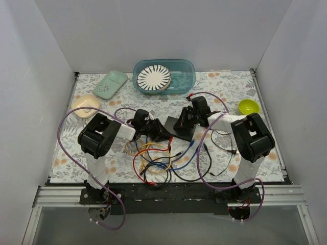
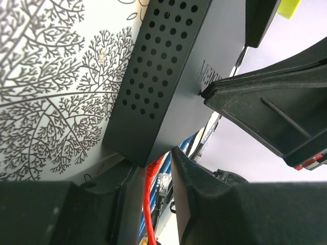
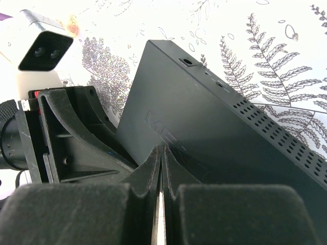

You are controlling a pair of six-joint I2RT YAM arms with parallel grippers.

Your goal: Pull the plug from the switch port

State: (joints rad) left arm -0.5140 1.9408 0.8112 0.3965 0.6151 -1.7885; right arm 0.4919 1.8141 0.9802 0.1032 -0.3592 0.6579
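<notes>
**Both grippers at the switch, plug between the left jaws**

Top external: the black switch [image 1: 181, 133] lies mid-table. The left gripper [image 1: 155, 128] is at the switch's left end, and the right gripper [image 1: 186, 121] is on top of it. A tangle of cables [image 1: 158, 163] spreads on the near side of the switch. A teal tub [image 1: 186, 84] sits well beyond it.

Left wrist: the switch [image 2: 163, 66] shows its perforated side. Just below its near corner, the left gripper [image 2: 156, 171] has its 2 jaws a little apart. A red cable [image 2: 148, 204] and a clear plug [image 2: 164, 181] lie between them. I cannot tell whether they pinch the plug.

Right wrist: the right gripper [image 3: 161, 153] has its jaws closed together, tips against the top face of the switch [image 3: 219, 127].
</notes>
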